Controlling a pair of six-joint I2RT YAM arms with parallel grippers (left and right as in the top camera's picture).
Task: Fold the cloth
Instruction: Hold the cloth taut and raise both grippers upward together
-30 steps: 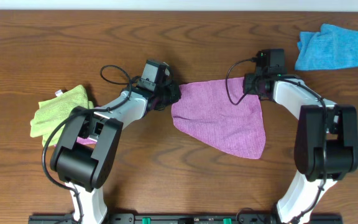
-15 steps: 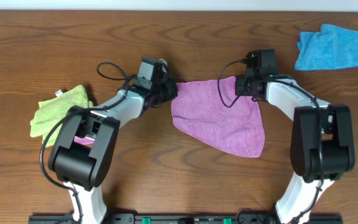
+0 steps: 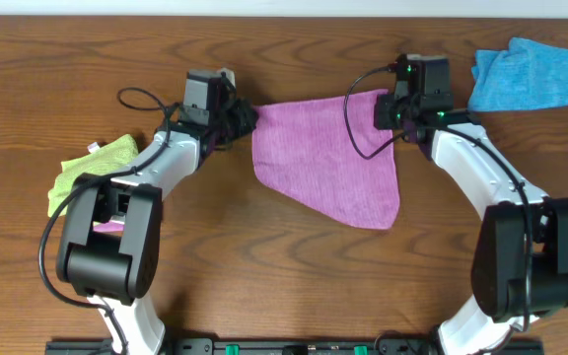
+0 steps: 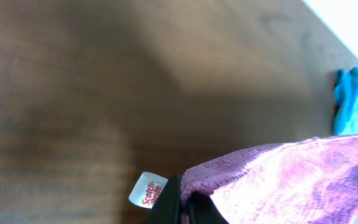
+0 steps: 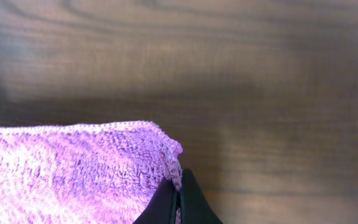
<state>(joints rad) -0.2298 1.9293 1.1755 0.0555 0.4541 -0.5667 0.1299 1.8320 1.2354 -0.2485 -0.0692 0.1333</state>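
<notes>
Pinching one top corner each, L end effector (image 3: 246, 116) & R end effector (image 3: 390, 106) are closed on the cloth (image 3: 328, 158). It's stretched between them over the worktop (image 3: 264, 266), white tag (image 4: 148, 190) by L.

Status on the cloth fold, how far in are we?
Done: left gripper and right gripper are each shut on a far corner of the purple cloth, the tag beside the left one. In hand: the far edge is held taut between them. Left: no fold shows yet; that edge probably has to come over to the near side, then release.
</notes>
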